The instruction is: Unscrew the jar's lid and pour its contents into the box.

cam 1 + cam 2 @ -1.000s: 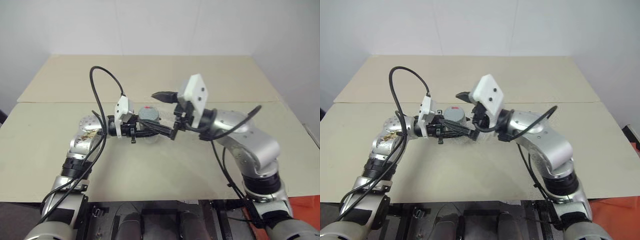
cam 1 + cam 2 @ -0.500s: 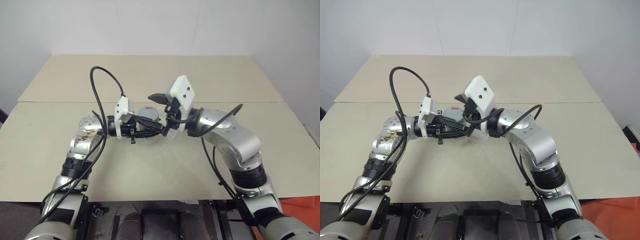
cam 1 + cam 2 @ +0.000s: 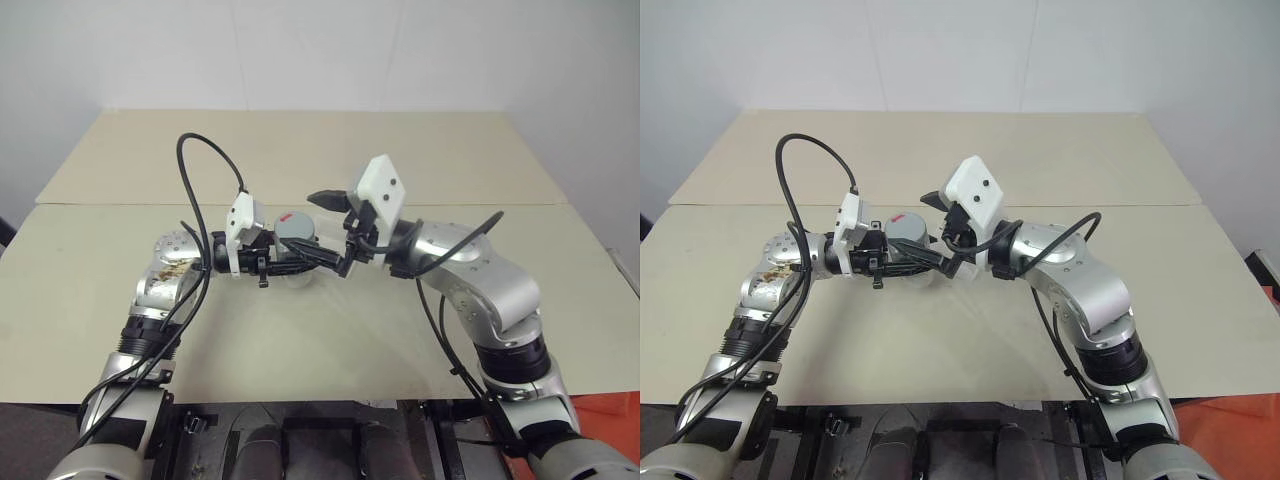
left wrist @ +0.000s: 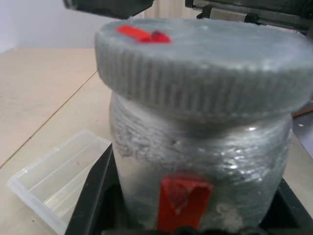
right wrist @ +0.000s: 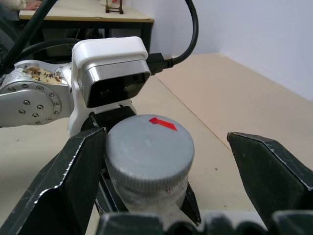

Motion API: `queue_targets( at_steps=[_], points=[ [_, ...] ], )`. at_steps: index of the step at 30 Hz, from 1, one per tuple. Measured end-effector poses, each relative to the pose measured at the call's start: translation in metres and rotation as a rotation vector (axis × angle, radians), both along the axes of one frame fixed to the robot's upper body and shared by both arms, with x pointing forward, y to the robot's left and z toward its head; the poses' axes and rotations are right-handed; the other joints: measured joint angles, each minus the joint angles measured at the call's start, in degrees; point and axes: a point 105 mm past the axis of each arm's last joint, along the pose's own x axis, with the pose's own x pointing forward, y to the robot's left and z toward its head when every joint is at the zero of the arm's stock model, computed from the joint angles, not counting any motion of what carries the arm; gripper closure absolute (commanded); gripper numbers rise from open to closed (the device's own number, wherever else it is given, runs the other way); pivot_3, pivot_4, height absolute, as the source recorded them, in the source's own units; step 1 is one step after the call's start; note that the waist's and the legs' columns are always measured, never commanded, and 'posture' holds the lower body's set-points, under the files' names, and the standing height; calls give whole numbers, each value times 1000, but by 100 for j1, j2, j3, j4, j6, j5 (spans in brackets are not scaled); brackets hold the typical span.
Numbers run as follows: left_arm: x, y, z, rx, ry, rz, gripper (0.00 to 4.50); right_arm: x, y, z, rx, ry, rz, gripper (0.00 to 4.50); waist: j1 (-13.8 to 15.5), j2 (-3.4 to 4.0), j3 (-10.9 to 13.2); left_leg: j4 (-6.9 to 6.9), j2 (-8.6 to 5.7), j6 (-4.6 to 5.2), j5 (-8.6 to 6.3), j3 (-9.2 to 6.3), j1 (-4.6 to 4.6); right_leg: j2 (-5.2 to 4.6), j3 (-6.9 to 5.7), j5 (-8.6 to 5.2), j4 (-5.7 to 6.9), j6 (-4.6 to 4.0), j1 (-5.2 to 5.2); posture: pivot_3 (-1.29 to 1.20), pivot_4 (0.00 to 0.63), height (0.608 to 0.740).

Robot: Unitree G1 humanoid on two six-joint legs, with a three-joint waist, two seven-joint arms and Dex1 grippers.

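Both arms meet above the middle of the table [image 3: 150, 330]. The left gripper [image 4: 195, 215] points level toward the right, its fingers clamped on the body of the one jar [image 4: 195, 161], held upright with its one lid [image 5: 149, 147] on. The right gripper [image 5: 166, 161] reaches in from the right, fingers spread wide on either side of the lid, seemingly not touching. One box [image 4: 56, 178] lies on the table below.

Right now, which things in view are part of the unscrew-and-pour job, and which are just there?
Job:
- jar, clamped in left gripper
- lid, still on
- box
- right gripper, open around lid

Just there:
- table
- far desk with a small object on it
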Motion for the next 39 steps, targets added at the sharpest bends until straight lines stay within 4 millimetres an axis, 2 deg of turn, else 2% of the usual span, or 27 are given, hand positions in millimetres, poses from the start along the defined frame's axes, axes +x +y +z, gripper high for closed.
queue_targets(
  at_steps=[5, 14, 17, 20, 26, 31, 35, 39],
  points=[
    [-1, 5, -1, 13, 0, 7, 2569, 6, -19, -1, -2, -1, -64, 12, 6, 0, 0, 0, 0, 0, 0, 0, 0, 0, 0, 0, -7, 0, 0, 0, 150, 740],
    [-4, 4, 4, -5, -12, -12, 2569, 7, -32, -8, -25, 12, -92, 12, 5, 0, 0, 0, 0, 0, 0, 0, 0, 0, 0, 0, -8, 0, 0, 0, 150, 740],
    [-4, 4, 4, -5, -13, -11, 2569, 2, -32, -4, -9, 13, -61, 12, 5, 0, 0, 0, 0, 0, 0, 0, 0, 0, 1, 0, -9, 0, 0, 0, 150, 740],
    [-3, 3, 4, -6, -15, -11, 2569, -10, -26, 4, 15, -4, 16, 12, 5, 0, 0, 0, 1, 0, 0, 0, 0, 1, 1, 0, -9, 0, 0, 0, 150, 740],
    [-3, 0, 5, -15, -16, -20, 2569, -20, 3, 7, 26, -17, 112, 12, -5, 0, 0, 0, 1, 0, 0, -1, 1, 1, 1, 0, -5, 0, -1, 0, 150, 740],
    [-3, 0, 5, -15, -14, -21, 2569, -16, 25, 13, 29, -39, 112, 12, -6, 0, 0, 0, 1, 0, 0, 0, 1, 1, 0, 0, 1, 0, -1, 0, 150, 740],
    [-3, 1, 6, -12, -16, -18, 2569, -2, 26, 11, 29, -23, 52, 12, 11, 0, 0, 1, -1, 0, 0, 0, 0, -1, 0, 0, 1, 0, 1, 0, 150, 740],
    [-2, 2, 6, -8, -17, -13, 2569, 4, 26, 8, 20, -11, 31, 12, 0, 0, 0, 0, 0, 0, 0, 0, 0, 0, 0, 0, 2, 0, -1, 0, 150, 740]
  ],
)
